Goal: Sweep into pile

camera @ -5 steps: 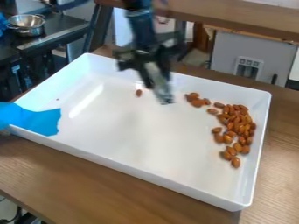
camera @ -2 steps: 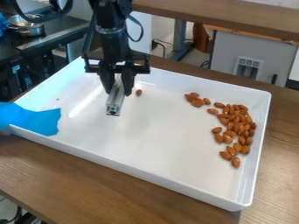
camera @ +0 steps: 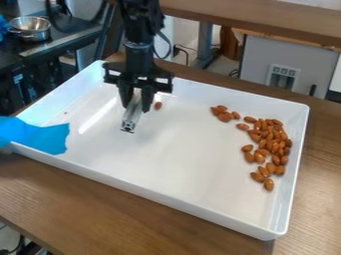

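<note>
Gripper (camera: 136, 98) and the metal bar (camera: 132, 117) clamped in it now sit farther view-left than in the first frame; main almond heap (camera: 269, 142) unchanged, at tray's (camera: 166, 199) right side; lone almond (camera: 158, 105) just beside the bar.

In the upper left of the frame, the arm (camera: 140, 57) is showing a black, jointed body, with a thin dark cable (camera: 170, 47) bowing out along its right side. Its black end effector (camera: 136, 107) is sporting a broad, angular crosspiece (camera: 160, 74) and two dark fingers (camera: 124, 95).
</note>
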You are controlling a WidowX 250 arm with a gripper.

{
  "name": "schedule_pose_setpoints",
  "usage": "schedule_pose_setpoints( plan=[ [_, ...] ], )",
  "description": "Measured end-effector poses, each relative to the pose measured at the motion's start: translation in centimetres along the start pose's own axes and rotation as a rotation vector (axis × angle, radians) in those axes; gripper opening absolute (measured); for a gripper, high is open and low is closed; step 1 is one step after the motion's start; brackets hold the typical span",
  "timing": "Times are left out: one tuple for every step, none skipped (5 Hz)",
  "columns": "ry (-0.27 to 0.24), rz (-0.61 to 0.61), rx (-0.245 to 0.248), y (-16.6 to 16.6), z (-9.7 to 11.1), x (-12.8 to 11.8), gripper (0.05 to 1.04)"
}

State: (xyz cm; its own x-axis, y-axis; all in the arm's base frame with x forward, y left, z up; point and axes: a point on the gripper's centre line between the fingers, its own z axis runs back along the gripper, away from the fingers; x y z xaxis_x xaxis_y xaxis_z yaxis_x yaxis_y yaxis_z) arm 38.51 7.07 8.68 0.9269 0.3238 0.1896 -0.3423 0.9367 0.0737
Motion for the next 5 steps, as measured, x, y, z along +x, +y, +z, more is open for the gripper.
schedule_pose_setpoints(
  plan=[
    [0.007, -0.004, 0.033, -0.4, -1.2, 0.8, 0.380],
    [0.001, -0.005, 0.048, -0.7, -1.3, 1.4, 0.379],
    [0.015, -0.028, 0.064, -2.1, -2.2, 1.0, 0.379],
    [0.015, -0.064, 0.054, -4.1, -1.9, 0.5, 0.379],
    [0.019, -0.070, 0.044, -5.6, -1.7, 0.1, 0.379]
  ],
)
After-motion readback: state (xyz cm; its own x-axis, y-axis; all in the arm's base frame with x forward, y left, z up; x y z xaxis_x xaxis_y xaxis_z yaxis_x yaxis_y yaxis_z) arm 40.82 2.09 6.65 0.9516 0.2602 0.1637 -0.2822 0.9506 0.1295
